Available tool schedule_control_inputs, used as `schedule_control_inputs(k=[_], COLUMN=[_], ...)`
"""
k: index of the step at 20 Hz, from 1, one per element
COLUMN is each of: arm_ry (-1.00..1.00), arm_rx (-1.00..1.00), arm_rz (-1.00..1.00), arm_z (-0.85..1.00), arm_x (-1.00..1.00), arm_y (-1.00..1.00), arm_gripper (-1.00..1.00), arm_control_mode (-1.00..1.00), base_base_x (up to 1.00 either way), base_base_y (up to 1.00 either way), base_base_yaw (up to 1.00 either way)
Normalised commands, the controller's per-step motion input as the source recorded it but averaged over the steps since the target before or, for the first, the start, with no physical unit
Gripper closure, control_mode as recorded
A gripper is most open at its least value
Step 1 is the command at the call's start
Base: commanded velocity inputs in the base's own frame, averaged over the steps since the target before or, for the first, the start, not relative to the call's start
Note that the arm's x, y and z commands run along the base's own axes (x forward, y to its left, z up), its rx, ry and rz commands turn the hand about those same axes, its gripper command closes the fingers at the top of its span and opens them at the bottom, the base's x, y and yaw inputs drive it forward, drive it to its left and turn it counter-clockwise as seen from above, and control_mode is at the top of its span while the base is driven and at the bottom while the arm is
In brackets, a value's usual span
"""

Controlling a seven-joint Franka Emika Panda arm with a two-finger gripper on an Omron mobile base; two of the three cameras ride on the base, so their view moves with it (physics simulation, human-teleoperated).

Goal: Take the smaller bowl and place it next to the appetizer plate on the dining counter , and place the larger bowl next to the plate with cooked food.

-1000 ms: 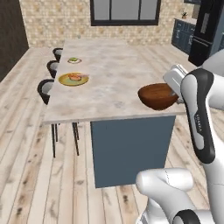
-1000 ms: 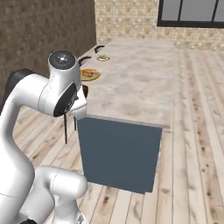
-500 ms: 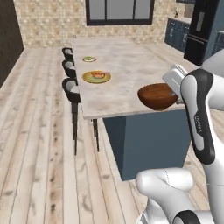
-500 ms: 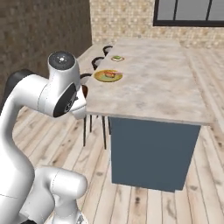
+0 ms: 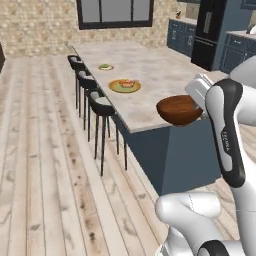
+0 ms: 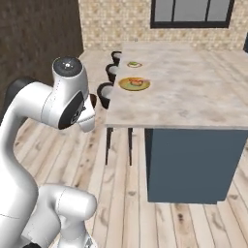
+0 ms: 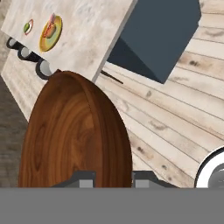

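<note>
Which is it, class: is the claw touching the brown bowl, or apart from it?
Touching. In the hand view, the claw has its fingertips closed on the rim of the smaller bowl, with no gap showing.

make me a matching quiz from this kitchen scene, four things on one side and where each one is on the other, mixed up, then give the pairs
Things:
1. smaller bowl
2. appetizer plate
3. plate with cooked food
4. stools

Places:
A. on the dining counter, farthest from the robot
B. on the floor along the counter's side
C. held in the gripper
D. on the counter, nearer than the small red-rimmed plate

Pairs: 1-C, 2-A, 3-D, 4-B
</note>
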Motion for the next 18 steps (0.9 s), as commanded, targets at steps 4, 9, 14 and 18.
schedule_control_inputs(k=[4, 9, 14, 18], arm_ry=[0.00, 0.00, 0.00, 0.00], arm_rx=[0.00, 0.00, 0.00, 0.00], arm_rz=[0.00, 0.00, 0.00, 0.00], arm_z=[0.00, 0.00, 0.00, 0.00], arm_x=[0.00, 0.00, 0.00, 0.00], arm_y=[0.00, 0.00, 0.00, 0.00], arm_gripper=[1.00, 1.00, 1.00, 1.00], arm_control_mode=[1.00, 1.00, 1.00, 1.00], base_base_x=[0.00, 0.29, 0.73, 0.71], base_base_y=[1.00, 1.00, 0.97, 0.98], base_base_yaw=[-0.31, -0.39, -0.55, -0.56])
